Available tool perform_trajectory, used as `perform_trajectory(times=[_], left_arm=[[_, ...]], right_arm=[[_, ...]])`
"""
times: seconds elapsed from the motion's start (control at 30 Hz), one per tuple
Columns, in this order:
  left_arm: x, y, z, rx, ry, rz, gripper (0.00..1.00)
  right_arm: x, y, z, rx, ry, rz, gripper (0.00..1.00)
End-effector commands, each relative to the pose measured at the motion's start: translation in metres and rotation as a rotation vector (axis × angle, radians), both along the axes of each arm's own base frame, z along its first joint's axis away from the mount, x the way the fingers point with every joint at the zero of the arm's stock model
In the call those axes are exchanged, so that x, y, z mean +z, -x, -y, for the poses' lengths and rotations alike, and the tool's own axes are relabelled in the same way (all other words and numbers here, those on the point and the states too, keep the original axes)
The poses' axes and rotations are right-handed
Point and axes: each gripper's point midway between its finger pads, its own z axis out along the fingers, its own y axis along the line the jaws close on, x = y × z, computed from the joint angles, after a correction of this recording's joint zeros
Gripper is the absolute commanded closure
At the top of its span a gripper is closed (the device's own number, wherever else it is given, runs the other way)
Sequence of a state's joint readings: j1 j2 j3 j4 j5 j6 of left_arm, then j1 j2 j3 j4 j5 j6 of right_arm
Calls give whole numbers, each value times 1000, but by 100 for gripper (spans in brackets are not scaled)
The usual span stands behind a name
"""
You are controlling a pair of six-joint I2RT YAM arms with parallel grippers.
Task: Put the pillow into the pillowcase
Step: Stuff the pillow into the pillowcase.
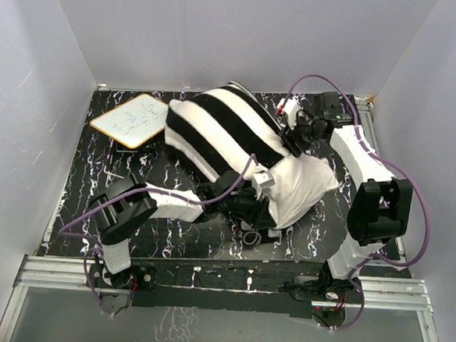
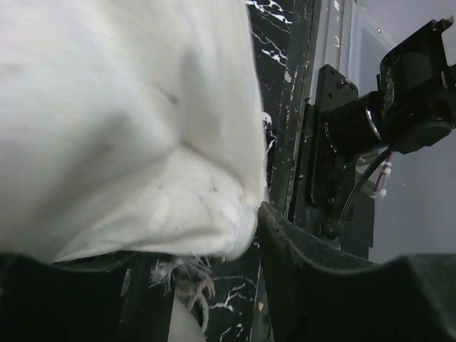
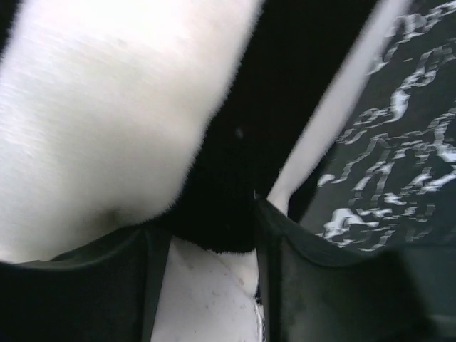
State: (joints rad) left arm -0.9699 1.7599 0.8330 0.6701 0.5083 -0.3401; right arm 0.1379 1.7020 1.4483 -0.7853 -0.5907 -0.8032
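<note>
Left tool [image 2: 199,242]: dark fingers fill the bottom of its wrist view. A corner of the large plump white fabric pillow [image 2: 128,128] hangs into the gap and touches the right-hand finger. Whether the jaws pinch it or merely flank it, I cannot tell.
Right tool [image 3: 210,242]: a black stripe of the thin black-and-white striped fabric pillowcase [image 3: 228,142] bunches down between its fingers, with plain white cloth showing below. Clamped or loose, I cannot tell.
Pillow position: mostly inside the pillowcase. Its bare white end sticks out between the two tools, spreading to the right of the left tool and to the near side of the right tool.
Long axis: diagonal in the top view, running from the closed striped end, far and to the left of both tools, to the bare end at the near right.
Pointing: the pillowcase mouth faces the near right, with one tool at each edge of it. The stripes run along the axis.
Whiteboard [image 1: 134,119]: small, pale-framed, scribbled on and lying flat. It sits just beside the closed end, well to the left of both tools.
Bench [image 1: 79,168]: black with white veining, under everything.
</note>
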Motion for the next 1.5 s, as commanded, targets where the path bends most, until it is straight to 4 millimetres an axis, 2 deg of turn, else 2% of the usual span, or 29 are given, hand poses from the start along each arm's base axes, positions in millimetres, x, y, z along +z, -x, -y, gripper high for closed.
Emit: perform_trajectory(times=[0.0, 0.07, 0.1, 0.13, 0.17, 0.2, 0.27, 0.37, 0.5, 0.57, 0.63, 0.7, 0.77, 0.83, 0.9, 0.97, 1.0, 1.03, 1.07, 1.13, 1.2, 1.3, 1.33, 1.47], left_arm=[[43, -8, 28, 16, 72, 6, 50], [54, -7, 15, 31, 46, -2, 43], [67, -5, 5, 38, 48, -2, 40], [72, -1, -5, 33, 33, -18, 39], [78, 5, -15, 25, 23, -37, 39], [81, 10, -25, 17, 10, -59, 39], [90, 21, -43, 5, -19, -83, 39], [111, 28, -64, 26, -37, -38, 39], [132, 15, -84, 101, -36, 147, 39], [134, 16, -80, 70, -5, 290, 39], [129, 24, -67, -8, 6, 434, 38], [118, 24, -51, -69, -35, 557, 37], [109, 5, -36, -60, -102, 611, 35], [101, -14, -19, -81, -158, 679, 32], [100, -31, -1, -95, -185, 749, 23], [99, -44, 14, -127, -215, 821, 11], [101, -50, 22, -136, -225, 846, 4], [100, -54, 29, -159, -236, 867, 3], [108, -61, 38, -176, -237, 910, 3], [105, -68, 52, -204, -260, 933, 3], [99, -80, 67, -201, -318, 961, 3], [78, -87, 82, -237, -442, 1003, 3], [65, -88, 87, -255, -474, 1023, 3], [39, -98, 98, -269, -580, 1158, 3]], right_arm=[[61, -45, -8, -37, -108, 114, 40], [81, -37, 8, -17, -155, 102, 34], [95, -24, 13, 9, -195, 112, 31], [108, -16, 28, 4, -219, 144, 27], [117, -5, 34, 16, -231, 173, 22], [125, 8, 39, 31, -234, 205, 17], [129, 35, 41, 77, -214, 252, 7], [113, 74, 39, 120, -179, 251, 2], [67, 111, 44, 133, -132, 119, 3], [44, 135, 37, 192, -164, 66, 3], [24, 150, 30, 238, -177, 54, 3], [3, 146, 35, 210, -127, 61, 2], [-1, 128, 46, 116, -76, 84, 2], [14, 115, 56, 31, -112, 88, 2], [34, 107, 69, -43, -209, 76, 4], [50, 96, 96, -169, -301, 60, 7], [55, 91, 119, -258, -350, 58, 9], [58, 90, 127, -297, -400, 43, 11], [58, 89, 144, -367, -439, 29, 14], [48, 86, 157, -455, -471, -21, 20], [31, 87, 158, -523, -501, -91, 22], [15, 87, 161, -602, -519, -126, 22], [11, 86, 163, -627, -518, -120, 22], [4, 81, 168, -686, -524, -108, 20]])
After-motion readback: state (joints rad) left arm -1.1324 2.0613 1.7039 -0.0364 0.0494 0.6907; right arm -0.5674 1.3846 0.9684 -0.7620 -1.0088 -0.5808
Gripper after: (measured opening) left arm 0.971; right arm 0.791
